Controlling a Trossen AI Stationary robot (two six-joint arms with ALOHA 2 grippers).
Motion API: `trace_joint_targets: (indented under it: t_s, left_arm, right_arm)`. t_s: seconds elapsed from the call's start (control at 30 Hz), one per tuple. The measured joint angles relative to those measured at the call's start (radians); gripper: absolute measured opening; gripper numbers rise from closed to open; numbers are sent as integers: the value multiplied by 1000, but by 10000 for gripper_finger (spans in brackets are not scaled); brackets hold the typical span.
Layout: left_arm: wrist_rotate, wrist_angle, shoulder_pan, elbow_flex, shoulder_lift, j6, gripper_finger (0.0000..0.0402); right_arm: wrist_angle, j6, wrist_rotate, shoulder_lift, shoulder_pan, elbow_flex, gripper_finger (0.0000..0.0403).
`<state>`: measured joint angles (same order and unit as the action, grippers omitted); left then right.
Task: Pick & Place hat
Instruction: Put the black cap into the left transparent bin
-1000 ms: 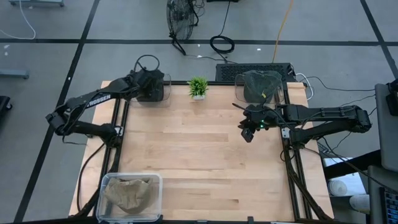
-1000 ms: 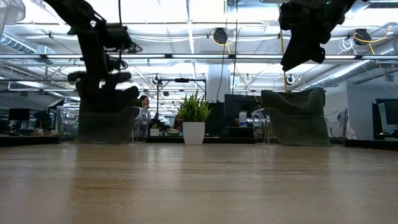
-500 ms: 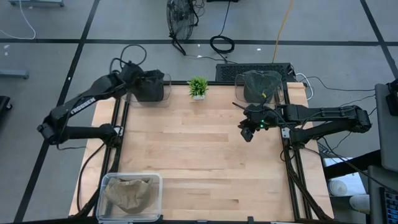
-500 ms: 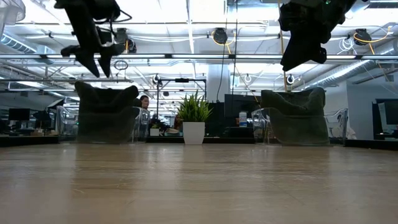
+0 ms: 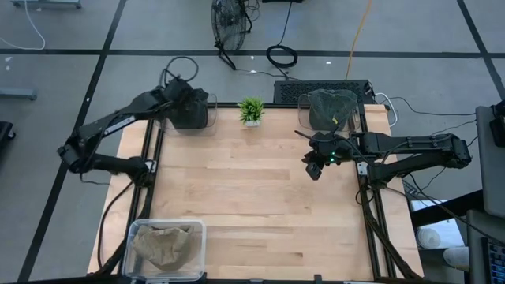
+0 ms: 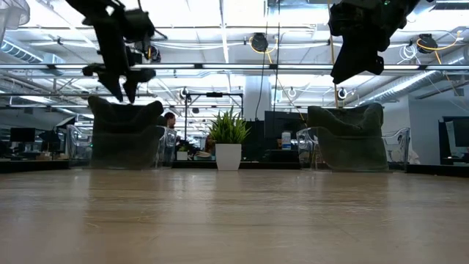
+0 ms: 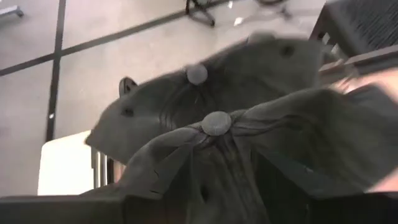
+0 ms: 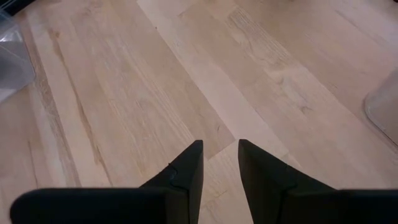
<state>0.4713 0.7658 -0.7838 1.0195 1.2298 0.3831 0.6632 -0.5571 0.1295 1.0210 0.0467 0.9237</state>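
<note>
Well, wood table, plant, grey floor.

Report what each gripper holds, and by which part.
Nothing. The left gripper hangs open just above the dark hat; the right gripper, open, is over the bare table.

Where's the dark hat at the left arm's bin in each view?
High: dark hat in the bin at the table's far left corner, under the left gripper.
Low: left of centre.
Left wrist: across the middle and lower part.
Right wrist: not in it.
Shared landmark: potted plant beside it.
</note>
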Motion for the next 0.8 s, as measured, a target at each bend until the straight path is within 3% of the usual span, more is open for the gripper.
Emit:
trace_joint_targets:
  t_s: [0.4,0.8]
  left_arm:
    - [-58,-80,-14,0,231,-33,175]
    - [-49,-35,-22,-1,234,-49,175]
  right_arm:
    - [0,-52,-3,0,0,0,89]
    - [0,-89,-4,0,-1,0,89]
